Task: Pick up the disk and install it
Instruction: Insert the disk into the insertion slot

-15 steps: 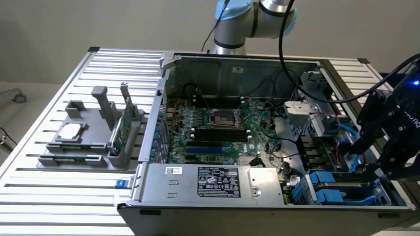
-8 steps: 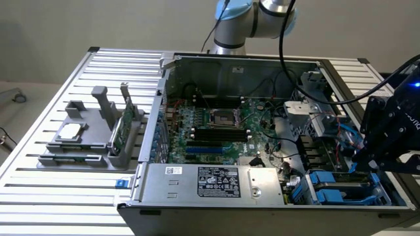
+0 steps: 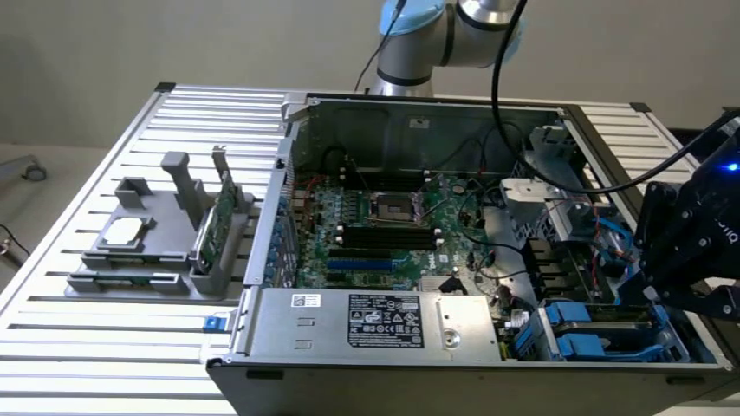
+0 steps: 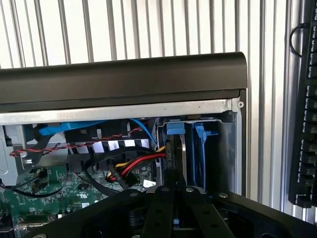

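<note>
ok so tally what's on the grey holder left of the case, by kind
small square silver chip: 1
thin green circuit card standing on edge: 1
total: 2

Robotics lab bench for computer assembly
An open computer case (image 3: 463, 260) lies on a slatted aluminium table (image 3: 127, 347), robot arm (image 3: 451, 39) mounted at the far side.

An open computer case (image 3: 463, 260) lies on the slatted table (image 3: 93, 347), a parts holder (image 3: 162, 234) at the exterior view's left.
</note>
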